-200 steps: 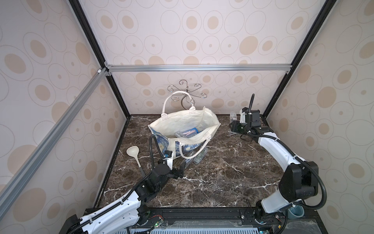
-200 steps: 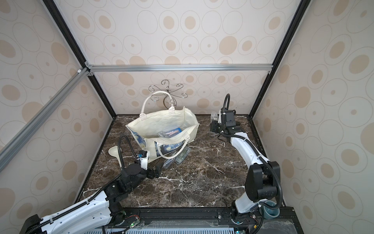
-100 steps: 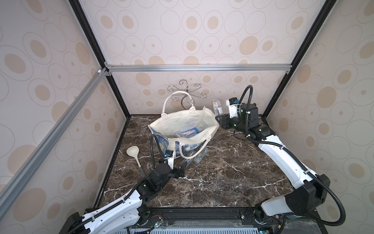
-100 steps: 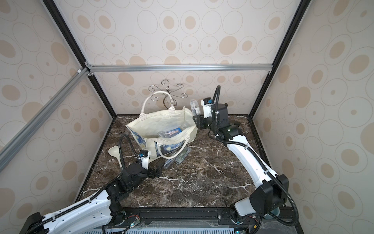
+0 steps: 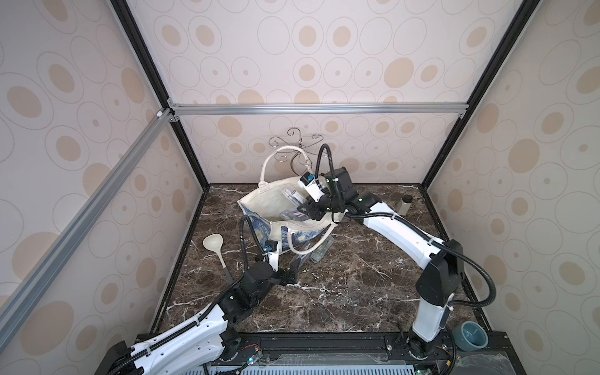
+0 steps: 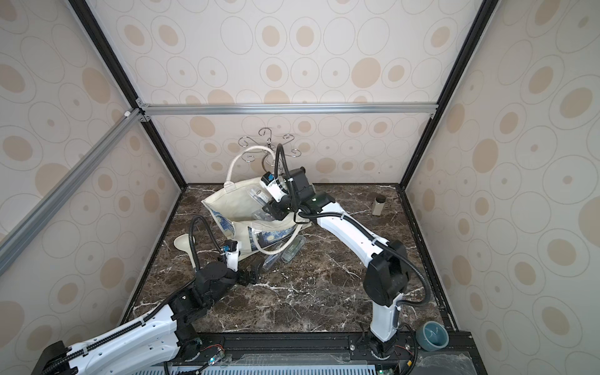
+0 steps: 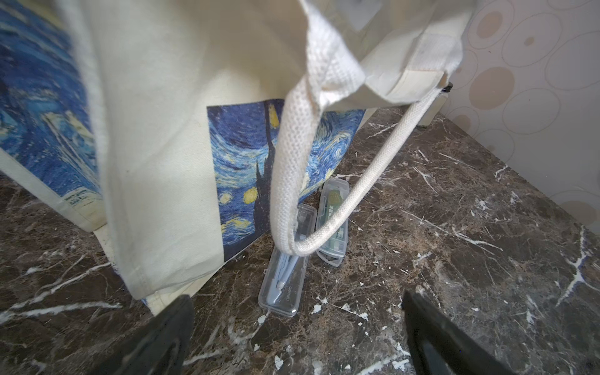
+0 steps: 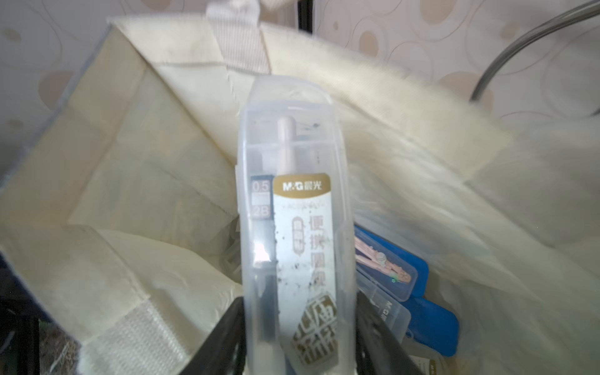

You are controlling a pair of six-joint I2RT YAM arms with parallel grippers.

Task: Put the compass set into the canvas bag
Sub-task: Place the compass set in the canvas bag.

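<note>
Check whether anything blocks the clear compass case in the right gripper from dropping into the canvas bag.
Nothing visible does. The right gripper holds the clear compass case at the open mouth of the canvas bag. A blue case lies deeper inside, off to one side.

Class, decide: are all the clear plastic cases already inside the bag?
No, one clear case and a second case lie on the table beside the bag.

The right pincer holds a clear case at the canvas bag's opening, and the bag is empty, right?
Not empty: the right wrist view shows a blue case already inside the canvas bag. The right pincer does hold the clear case at its opening.
</note>
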